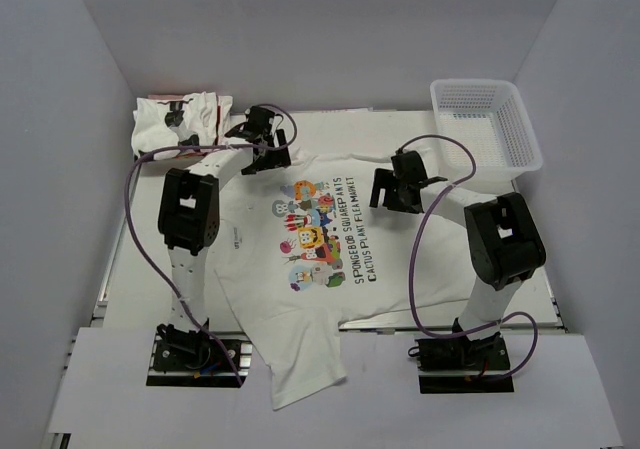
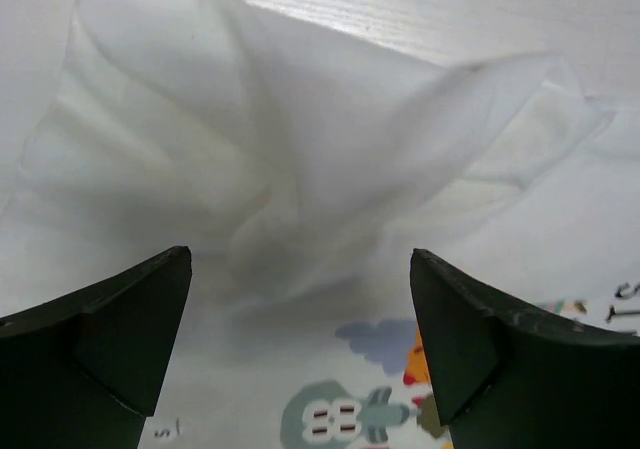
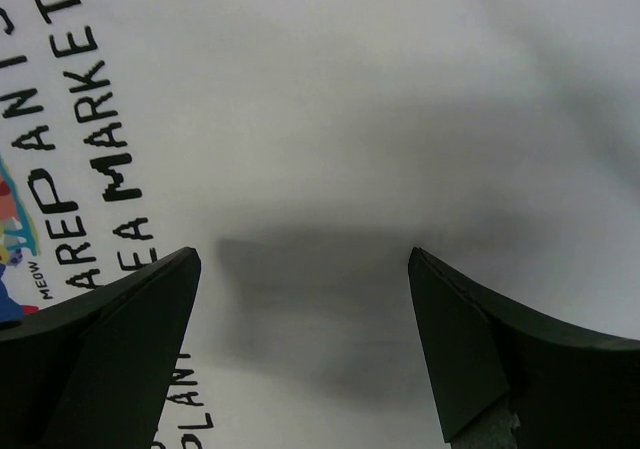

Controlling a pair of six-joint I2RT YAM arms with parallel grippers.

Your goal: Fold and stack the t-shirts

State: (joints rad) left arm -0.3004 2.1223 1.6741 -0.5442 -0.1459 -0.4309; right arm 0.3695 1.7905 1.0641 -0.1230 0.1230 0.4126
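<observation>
T-shirt of white cotton [image 1: 290,309] with a colourful cartoon print is spread flat mid-table. The left gripper [image 2: 300,259] is held open over its bunched far edge, the right gripper [image 3: 305,259] open over plain fabric right of the lettering. Crumpled white t-shirts [image 1: 180,124] are piled far left.

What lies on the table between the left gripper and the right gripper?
Only the chest of the spread t-shirt, white fabric and the top of its cartoon print, lies between the left gripper and right gripper; the top external view shows it.
</observation>
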